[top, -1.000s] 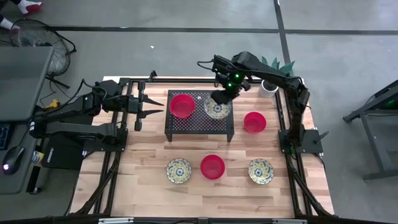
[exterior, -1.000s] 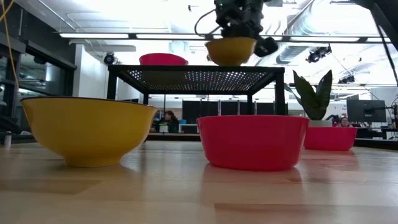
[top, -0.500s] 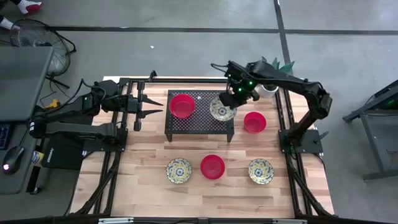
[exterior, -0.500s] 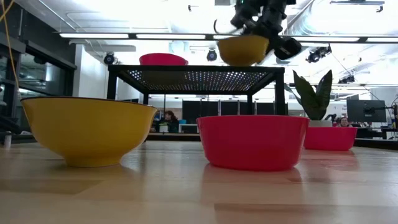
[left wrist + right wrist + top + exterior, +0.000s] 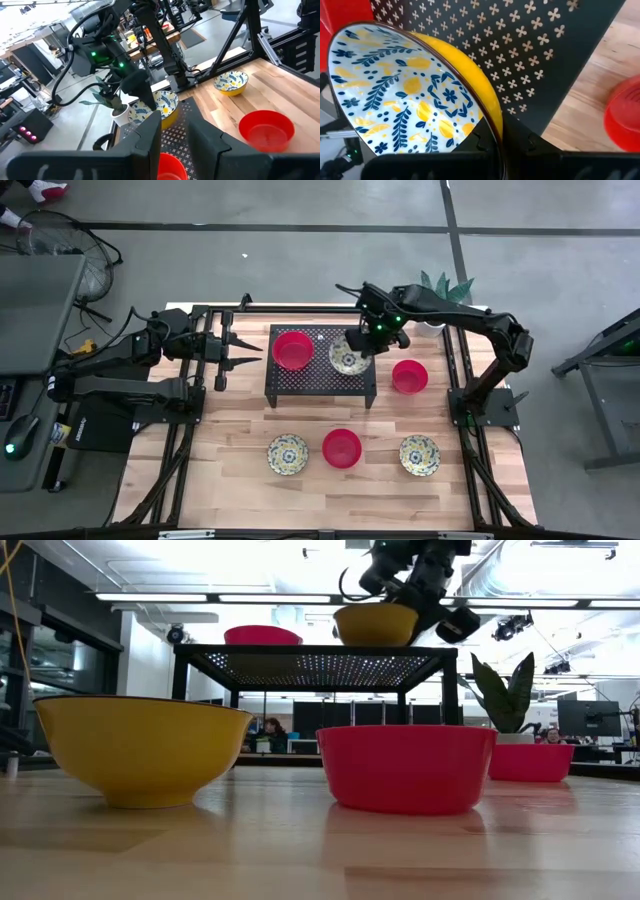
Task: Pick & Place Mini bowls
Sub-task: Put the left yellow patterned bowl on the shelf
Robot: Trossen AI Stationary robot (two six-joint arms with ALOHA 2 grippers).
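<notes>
Mini bowls, six, listed from the left of the table in the high view. Left gripper (image 5: pixel 240 348): waiting at the table's left edge, fingers slightly apart, holding nothing. Perforated black metal rack (image 5: pixel 320 383), at the table's middle: red bowl on rack (image 5: pixel 293 349), plain and glossy, resting on its left half. Floral bowl on rack (image 5: pixel 350 357), cream-yellow outside, blue leaf and lemon pattern inside, at the rack's right half; the right gripper (image 5: pixel 372 340) pinches its rim, fingers pressed together on the wall, and the bowl looks tilted, barely clear of the top or just meeting it; which, I cannot tell. Red bowl by rack (image 5: pixel 409 376): on the bare wood, just right of the rack. Front row on the wooden table (image 5: pixel 240 480): left floral bowl (image 5: pixel 287 453), middle red bowl (image 5: pixel 342 448), right floral bowl (image 5: pixel 419 454), each apart from its neighbour.

Handling, as judged: stiff, smooth-glazed, probably ceramic or melamine, light, slippery, liable to chip if dropped. Round with thin upright rims and narrow feet; best taken by the rim, one finger inside, one outside.
</notes>
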